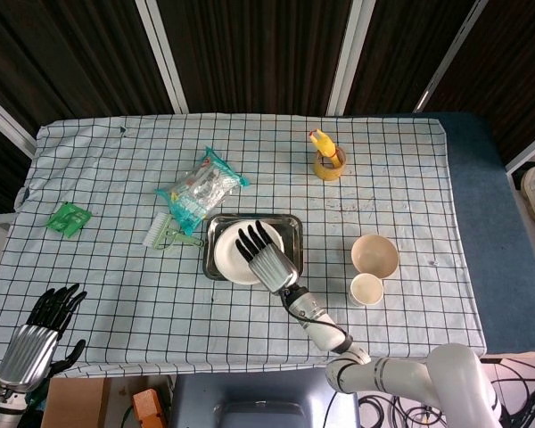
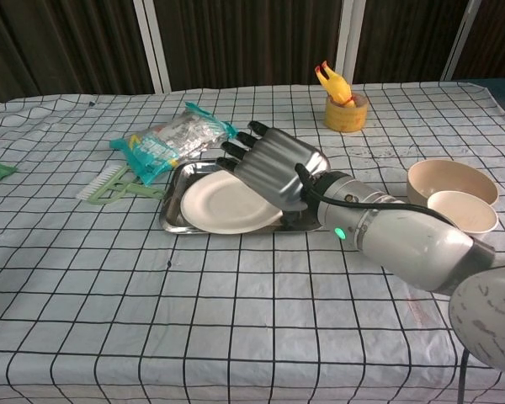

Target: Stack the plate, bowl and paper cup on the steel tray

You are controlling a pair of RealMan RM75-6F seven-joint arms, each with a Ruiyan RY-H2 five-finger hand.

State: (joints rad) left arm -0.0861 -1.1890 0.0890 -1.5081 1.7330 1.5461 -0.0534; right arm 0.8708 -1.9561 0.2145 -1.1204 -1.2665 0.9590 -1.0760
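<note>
The steel tray (image 1: 287,226) (image 2: 176,221) sits mid-table. A white plate (image 1: 226,255) (image 2: 220,202) lies in it, its left edge inside the tray's rim. My right hand (image 1: 266,254) (image 2: 273,168) rests on the plate's right edge, with its fingers stretched across the top. The beige bowl (image 1: 374,254) (image 2: 450,179) and the paper cup (image 1: 366,290) (image 2: 461,210) stand side by side on the cloth to the tray's right. My left hand (image 1: 43,334) hangs past the table's front left corner, its fingers spread and holding nothing.
A teal snack packet (image 1: 201,189) (image 2: 172,139) and a green brush (image 1: 165,234) (image 2: 109,181) lie just left of the tray. A yellow tape roll with a rubber chicken (image 1: 328,159) (image 2: 345,105) stands behind. A green sachet (image 1: 69,218) lies far left.
</note>
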